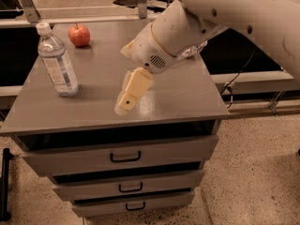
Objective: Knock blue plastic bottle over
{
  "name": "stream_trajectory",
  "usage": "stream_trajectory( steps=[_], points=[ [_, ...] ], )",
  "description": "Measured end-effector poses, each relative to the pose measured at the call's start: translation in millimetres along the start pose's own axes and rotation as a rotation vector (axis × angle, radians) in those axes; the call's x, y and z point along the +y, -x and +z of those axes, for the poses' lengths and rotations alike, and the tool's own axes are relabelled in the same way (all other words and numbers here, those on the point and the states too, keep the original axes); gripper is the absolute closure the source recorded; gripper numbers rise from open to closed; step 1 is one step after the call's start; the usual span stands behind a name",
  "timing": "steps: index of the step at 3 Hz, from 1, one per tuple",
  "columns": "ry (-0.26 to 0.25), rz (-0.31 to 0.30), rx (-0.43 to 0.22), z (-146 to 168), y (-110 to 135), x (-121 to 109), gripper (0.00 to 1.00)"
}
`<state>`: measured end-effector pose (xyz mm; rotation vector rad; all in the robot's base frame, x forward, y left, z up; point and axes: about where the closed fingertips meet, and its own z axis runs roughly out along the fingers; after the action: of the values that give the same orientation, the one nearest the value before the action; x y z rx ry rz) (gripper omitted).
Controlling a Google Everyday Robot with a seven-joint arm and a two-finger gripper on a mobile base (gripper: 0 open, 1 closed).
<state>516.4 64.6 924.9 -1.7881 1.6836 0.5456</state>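
The blue plastic bottle (57, 62) was seen upright at the left of the cabinet top (187, 97). The gripper (123, 108), claw wide open, was held well apart, mid-top. The bottle was judged light and tippy, best pushed near the cap.

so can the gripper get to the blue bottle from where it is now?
Probably yes. The gripper hangs over the front middle of the table, and only bare tabletop lies between it and the upright bottle. The apple sits farther back, off that line.
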Motion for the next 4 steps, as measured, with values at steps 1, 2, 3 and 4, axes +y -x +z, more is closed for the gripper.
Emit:
stream_trajectory(
  steps=[1, 2, 3, 4],
  points=[
    [-0.036, -0.031, -0.080, 20, 7, -31, 0.00],
    [-0.034, -0.066, -0.151, 47, 13, -67, 0.00],
    [-0.028, -0.086, -0.223, 71, 22, -99, 0.00],
    [-0.008, -0.086, -0.295, 104, 31, -120, 0.00]
  ],
)
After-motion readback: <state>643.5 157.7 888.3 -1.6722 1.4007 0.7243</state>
